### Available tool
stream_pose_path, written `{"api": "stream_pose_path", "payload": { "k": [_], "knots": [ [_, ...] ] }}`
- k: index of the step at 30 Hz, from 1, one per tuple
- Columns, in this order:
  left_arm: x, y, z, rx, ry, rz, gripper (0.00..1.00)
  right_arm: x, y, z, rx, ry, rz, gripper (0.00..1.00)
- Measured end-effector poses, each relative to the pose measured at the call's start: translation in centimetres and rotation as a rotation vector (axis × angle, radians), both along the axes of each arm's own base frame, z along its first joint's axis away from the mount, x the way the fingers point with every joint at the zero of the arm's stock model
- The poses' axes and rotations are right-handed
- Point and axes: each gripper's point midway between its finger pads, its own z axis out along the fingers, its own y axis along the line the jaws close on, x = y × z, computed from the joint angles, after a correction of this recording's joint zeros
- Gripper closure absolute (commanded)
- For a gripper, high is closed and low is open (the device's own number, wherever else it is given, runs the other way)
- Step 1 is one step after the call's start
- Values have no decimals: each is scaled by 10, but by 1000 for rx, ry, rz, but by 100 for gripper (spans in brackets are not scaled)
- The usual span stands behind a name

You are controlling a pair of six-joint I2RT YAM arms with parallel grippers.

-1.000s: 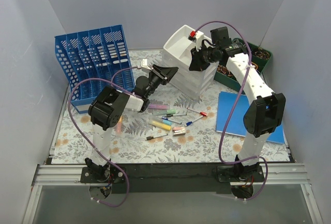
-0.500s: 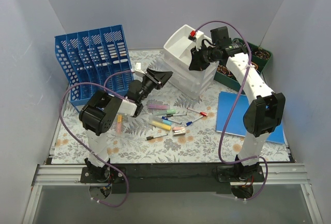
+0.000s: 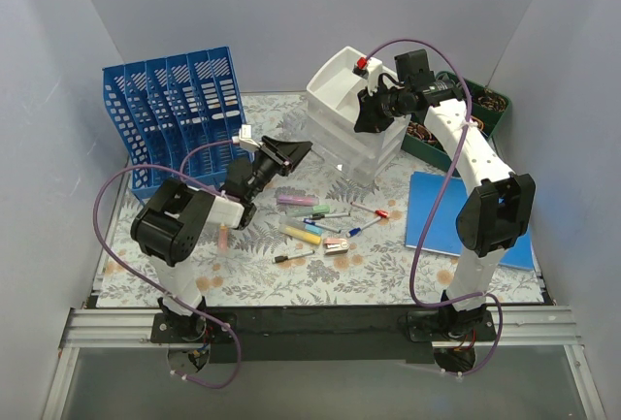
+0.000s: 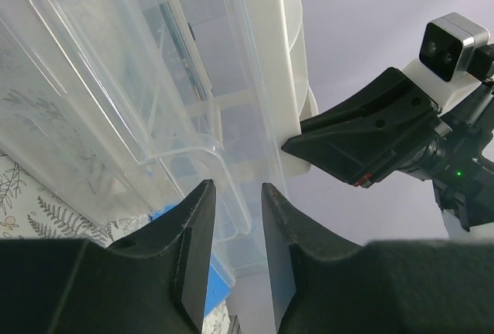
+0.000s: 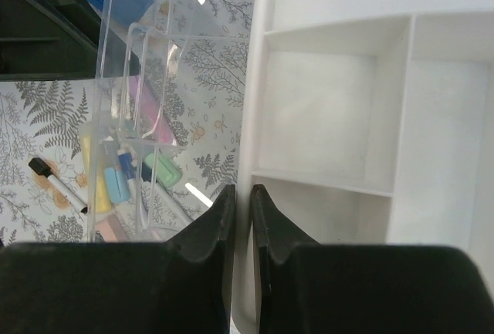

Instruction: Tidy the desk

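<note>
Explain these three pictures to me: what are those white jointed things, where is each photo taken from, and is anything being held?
Those are two robot arms, the left arm and the right arm, bolted to the near edge of the desk. One picture looks down from above. The other two come from a camera on each wrist, so the black prongs at the bottom are that arm's own fingers. On the desk lie a blue file rack, a white drawer unit, a blue notebook and loose pens and markers. The right gripper pinches the unit's white rim. The left gripper straddles the lip of the unit's pulled-out clear drawer; whether it squeezes it I cannot tell.
</note>
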Motion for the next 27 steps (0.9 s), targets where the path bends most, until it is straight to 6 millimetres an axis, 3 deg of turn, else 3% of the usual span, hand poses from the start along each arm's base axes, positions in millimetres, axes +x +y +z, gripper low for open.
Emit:
{"api": "stream_pose_path", "payload": {
  "k": [5,10,19,22,27],
  "knots": [
    [-7,5,1,-4,-2,-1,70,0,0,-1,-2,1,-1,99],
    [-16,14,18,-25,-48,4,68,2,0,-1,-1,-2,-1,99],
    [-28,23,23,-28,-60,-5,54,2,0,-1,-3,-5,4,99],
    [-37,29,21,-21,-55,-15,49,2,0,-1,-7,-11,11,88],
    [-53,52,22,-11,-64,-11,41,0,1,0,-3,-14,30,50]
  ]
}}
